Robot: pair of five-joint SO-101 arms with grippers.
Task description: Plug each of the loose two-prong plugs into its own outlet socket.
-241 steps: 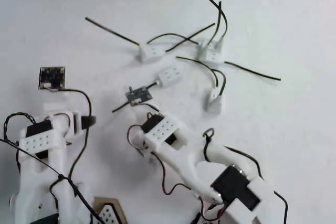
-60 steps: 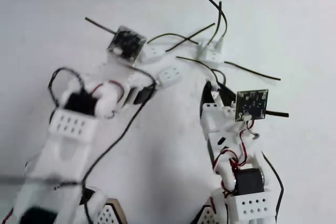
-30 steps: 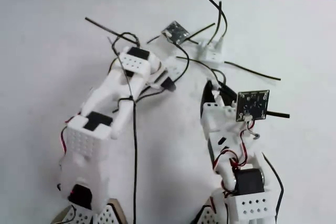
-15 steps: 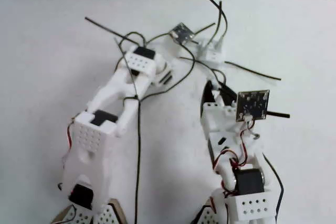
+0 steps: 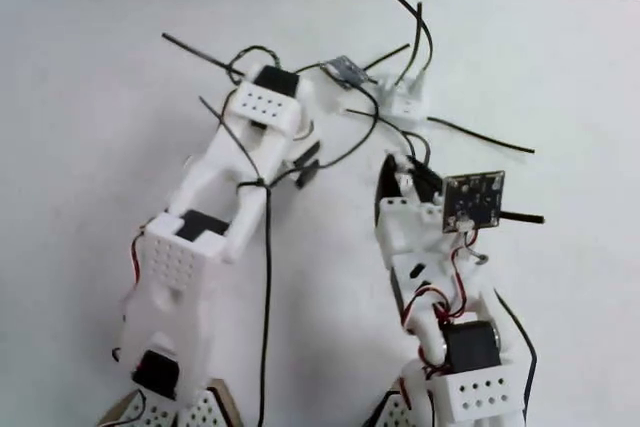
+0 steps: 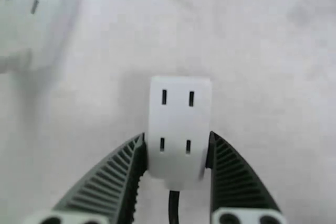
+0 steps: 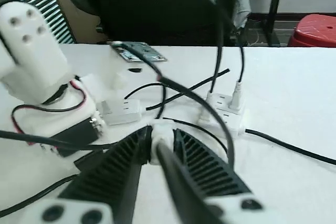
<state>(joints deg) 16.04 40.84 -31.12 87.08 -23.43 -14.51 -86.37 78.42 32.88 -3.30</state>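
both claws closed on parts

high view: left arm lies stretched over the table [image 5: 90, 77], left gripper [image 5: 303, 155] among black cords. right gripper [image 5: 400, 175] sits near a socket block [image 5: 405, 104] with cords plugged in.

left wrist view: left gripper [image 6: 177, 141] pinches an outlet socket [image 6: 180, 109] by its sides; socket lies flat, slots up.

right wrist view: right gripper [image 7: 160, 136] pressed onto a white plug [image 7: 163, 127], held just above the table, its black cord arcing upward.

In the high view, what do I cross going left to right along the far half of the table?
left arm → left wrist camera board → outlet block → right wrist camera board. The right arm's body lies in the near half, so it is left out.
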